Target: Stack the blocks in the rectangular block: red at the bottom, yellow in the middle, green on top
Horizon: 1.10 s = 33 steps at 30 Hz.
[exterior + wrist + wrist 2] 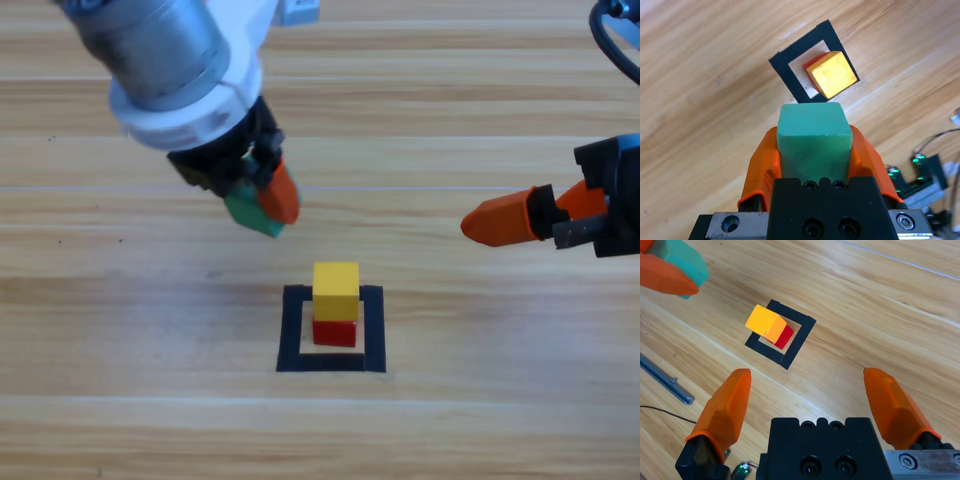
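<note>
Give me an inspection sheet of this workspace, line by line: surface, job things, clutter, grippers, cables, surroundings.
Surface: wooden table, bare planks.
Job's things: yellow cube sits on red cube inside the black tape outline; green cube is held above the table, up and left of the stack, not yet placed.
Clutter: nothing seen in the high view.
Grippers: left gripper shut on the green cube; right gripper open and empty, waiting at the right edge.
Cables: a thin dark cable on the table in the right wrist view; a black loop at the top right of the high view.
Surroundings: a metal rail lies on the table in the right wrist view.
</note>
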Tool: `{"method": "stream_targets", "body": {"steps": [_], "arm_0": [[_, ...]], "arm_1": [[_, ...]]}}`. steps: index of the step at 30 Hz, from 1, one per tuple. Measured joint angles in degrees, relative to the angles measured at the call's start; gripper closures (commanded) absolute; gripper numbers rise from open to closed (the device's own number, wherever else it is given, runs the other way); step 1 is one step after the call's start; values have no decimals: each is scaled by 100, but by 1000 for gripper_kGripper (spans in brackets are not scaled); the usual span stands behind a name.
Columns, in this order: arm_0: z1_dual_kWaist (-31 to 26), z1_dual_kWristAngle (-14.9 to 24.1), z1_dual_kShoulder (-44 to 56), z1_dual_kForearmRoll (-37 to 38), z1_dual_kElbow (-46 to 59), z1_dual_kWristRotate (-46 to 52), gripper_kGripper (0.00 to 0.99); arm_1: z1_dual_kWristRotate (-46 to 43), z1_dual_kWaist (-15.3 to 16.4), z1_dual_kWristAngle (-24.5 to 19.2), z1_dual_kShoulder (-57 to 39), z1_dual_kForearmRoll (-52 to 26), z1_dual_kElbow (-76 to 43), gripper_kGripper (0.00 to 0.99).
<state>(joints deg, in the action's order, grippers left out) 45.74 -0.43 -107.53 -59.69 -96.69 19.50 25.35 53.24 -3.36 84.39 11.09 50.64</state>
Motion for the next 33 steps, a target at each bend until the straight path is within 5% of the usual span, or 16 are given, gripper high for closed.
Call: {"method": "stream_targets", "body": {"steps": [7, 33], "arm_0": [[298, 389, -1255, -1414, -1782, 1559, 978], [438, 456, -1665, -1582, -2194, 3078, 976]], "arm_1": [[0, 0, 15, -128, 159, 21, 0], [-3, 0, 15, -627, 581, 160, 0]]}}
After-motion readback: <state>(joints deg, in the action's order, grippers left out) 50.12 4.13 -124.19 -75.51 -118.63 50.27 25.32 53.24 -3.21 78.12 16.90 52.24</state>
